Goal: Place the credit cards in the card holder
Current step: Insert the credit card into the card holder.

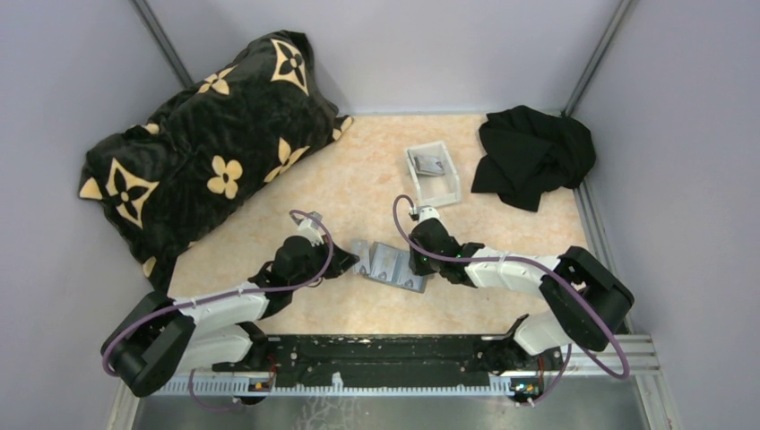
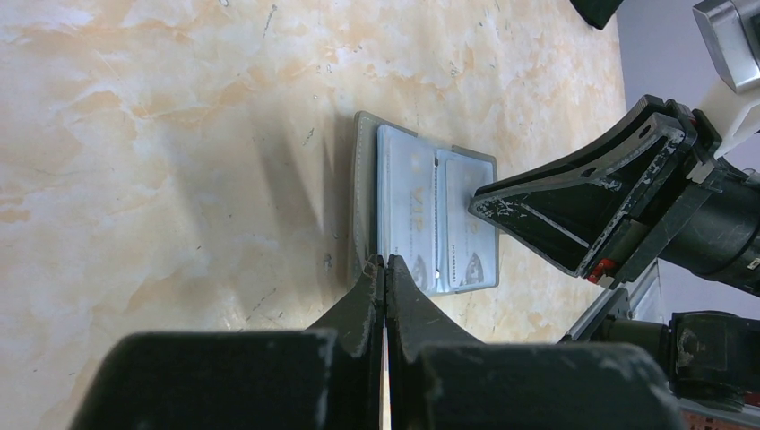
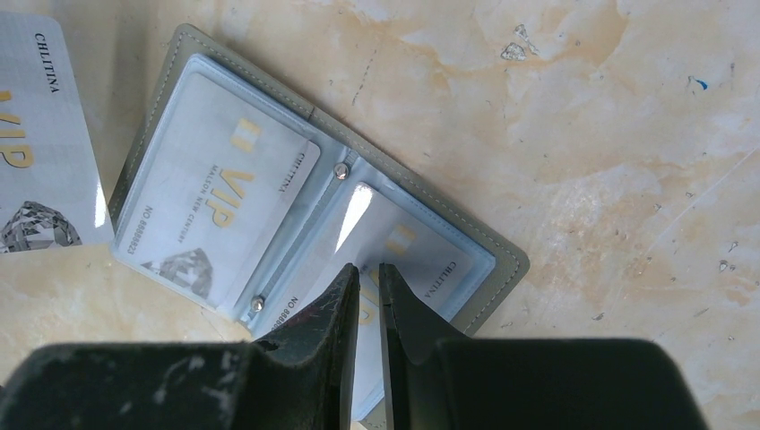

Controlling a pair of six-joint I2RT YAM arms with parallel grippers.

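Glossy credit cards (image 3: 215, 206), matt card holder (image 3: 504, 260) (cloth-like)

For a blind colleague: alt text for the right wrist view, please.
An open grey card holder lies on a marbled table, a VIP card in each clear sleeve. The right gripper, jaws slightly apart, points at the right-hand card; a third card is held up by the left gripper at upper left.
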